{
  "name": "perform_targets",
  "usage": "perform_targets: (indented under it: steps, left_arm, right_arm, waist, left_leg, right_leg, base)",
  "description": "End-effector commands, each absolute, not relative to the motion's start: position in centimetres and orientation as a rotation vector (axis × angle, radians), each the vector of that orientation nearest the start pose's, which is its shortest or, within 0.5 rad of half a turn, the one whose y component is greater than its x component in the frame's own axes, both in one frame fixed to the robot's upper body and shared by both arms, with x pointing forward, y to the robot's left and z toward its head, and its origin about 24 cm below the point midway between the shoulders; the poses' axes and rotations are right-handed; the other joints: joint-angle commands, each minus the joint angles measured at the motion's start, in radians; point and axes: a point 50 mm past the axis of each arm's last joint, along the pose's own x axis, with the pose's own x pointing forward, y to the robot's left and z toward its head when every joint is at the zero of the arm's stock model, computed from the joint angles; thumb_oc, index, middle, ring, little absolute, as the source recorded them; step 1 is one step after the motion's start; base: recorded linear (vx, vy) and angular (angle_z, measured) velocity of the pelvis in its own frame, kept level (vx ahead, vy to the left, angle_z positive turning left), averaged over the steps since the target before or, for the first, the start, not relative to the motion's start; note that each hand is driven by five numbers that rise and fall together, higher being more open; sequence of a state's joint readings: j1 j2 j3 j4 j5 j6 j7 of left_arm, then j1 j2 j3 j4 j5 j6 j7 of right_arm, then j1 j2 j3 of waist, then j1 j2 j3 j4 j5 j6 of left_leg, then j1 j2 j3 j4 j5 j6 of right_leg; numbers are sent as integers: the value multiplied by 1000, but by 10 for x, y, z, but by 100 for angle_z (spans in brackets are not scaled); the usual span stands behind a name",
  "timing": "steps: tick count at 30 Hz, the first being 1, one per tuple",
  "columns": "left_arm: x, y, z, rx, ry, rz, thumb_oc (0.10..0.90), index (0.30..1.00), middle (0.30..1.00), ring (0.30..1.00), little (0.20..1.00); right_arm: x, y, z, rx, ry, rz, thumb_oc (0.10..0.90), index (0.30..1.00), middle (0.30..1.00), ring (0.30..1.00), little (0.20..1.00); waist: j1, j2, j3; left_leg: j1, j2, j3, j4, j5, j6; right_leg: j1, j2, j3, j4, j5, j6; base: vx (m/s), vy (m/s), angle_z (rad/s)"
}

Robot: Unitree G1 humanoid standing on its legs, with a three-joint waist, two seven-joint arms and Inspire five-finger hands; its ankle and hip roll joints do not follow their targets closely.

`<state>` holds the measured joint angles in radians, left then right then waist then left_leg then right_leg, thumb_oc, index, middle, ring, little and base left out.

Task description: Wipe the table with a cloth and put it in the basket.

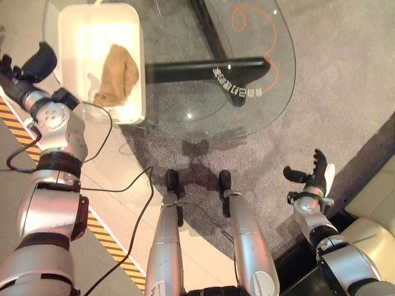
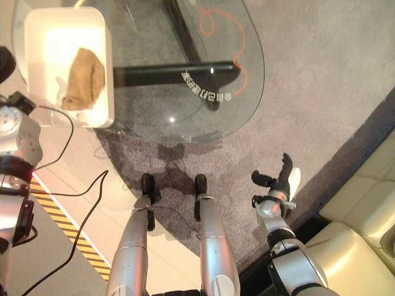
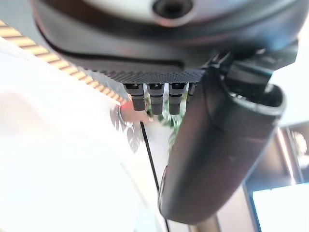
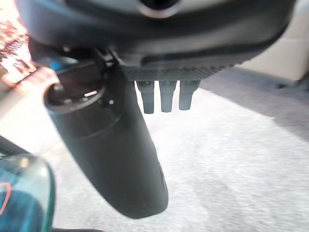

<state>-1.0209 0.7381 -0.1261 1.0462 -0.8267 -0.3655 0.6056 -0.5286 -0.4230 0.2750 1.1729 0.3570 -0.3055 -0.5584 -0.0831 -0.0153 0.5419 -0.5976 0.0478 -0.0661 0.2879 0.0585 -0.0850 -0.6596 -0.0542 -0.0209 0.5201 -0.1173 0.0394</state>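
Observation:
A tan cloth (image 1: 117, 75) lies crumpled inside the white basket (image 1: 69, 24), which stands on the left end of the glass table (image 1: 271, 92). My left hand (image 1: 34, 65) is raised beside the basket's left wall, apart from it, fingers straight and holding nothing; its thumb (image 3: 217, 159) juts out in the left wrist view. My right hand (image 1: 313, 176) hangs low over the grey carpet, off the table's near right edge, open and empty. The right wrist view has its thumb (image 4: 111, 159) above the carpet.
The round glass table shows a dark base bar (image 1: 203, 69) and an orange line marked on its top. A yellow-black striped strip (image 1: 108, 237) runs along the floor at left. A cream sofa (image 2: 364, 228) stands at lower right.

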Motion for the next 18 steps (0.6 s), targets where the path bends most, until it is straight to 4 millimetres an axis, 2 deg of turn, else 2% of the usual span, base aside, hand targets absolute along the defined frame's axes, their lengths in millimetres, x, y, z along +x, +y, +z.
perform_targets:
  steps: [1,3,6,9,10,12,14,18]
  left_arm:
    - [328,385,241,-245,-541,966,800,900,900,900,900]
    - [324,393,221,-224,-470,951,800,900,900,900,900]
    - [318,397,201,-222,-415,928,800,900,900,900,900]
    - [312,397,167,-216,-318,885,800,900,900,900,900]
    - [311,396,161,-215,-302,876,800,900,900,900,900]
    - [300,388,115,-179,-166,824,800,900,900,900,900]
    - [286,382,77,-168,-62,819,800,900,900,900,900]
    - [235,369,-10,-173,241,815,800,900,900,900,900]
  right_arm:
    - [274,-309,-21,-328,362,-706,800,900,900,900,900]
    - [261,-316,-31,-334,423,-708,800,900,900,900,900]
    - [246,-323,-42,-355,481,-705,800,900,900,900,900]
    - [226,-323,-58,-364,560,-711,800,900,900,900,900]
    - [222,-323,-61,-360,574,-712,800,900,900,900,900]
    - [195,-320,-82,-327,689,-677,800,900,900,900,900]
    - [180,-315,-95,-306,766,-629,800,900,900,900,900]
    - [149,-306,-117,-259,917,-554,800,900,900,900,900]
  waist:
    - [32,19,-126]
    - [39,23,-162]
    - [45,30,-194]
    - [59,36,-239]
    - [61,37,-244]
    - [74,38,-292]
    - [83,37,-330]
    - [98,27,-413]
  left_leg:
    - [58,-94,71,25,-95,55]
    - [117,-94,72,-26,-79,53]
    - [186,-96,66,-68,-82,53]
    - [267,-103,54,-139,-71,58]
    - [279,-103,52,-148,-70,59]
    - [363,-102,43,-215,-63,62]
    - [416,-102,40,-253,-58,64]
    - [503,-98,30,-300,-54,65]
  right_leg:
    - [117,30,-49,-184,34,-11]
    - [177,20,-55,-225,41,-9]
    - [243,13,-53,-255,34,-5]
    - [324,1,-57,-315,52,8]
    - [337,0,-59,-324,53,8]
    - [428,-9,-71,-387,66,16]
    - [488,-11,-78,-427,73,21]
    - [580,-14,-84,-480,88,28]
  base:
    - [72,13,-2]
    - [94,21,-2]
    - [49,20,2]
    - [56,13,0]
    - [83,-3,0]
    - [111,-14,6]
    - [135,-7,12]
    - [174,9,9]
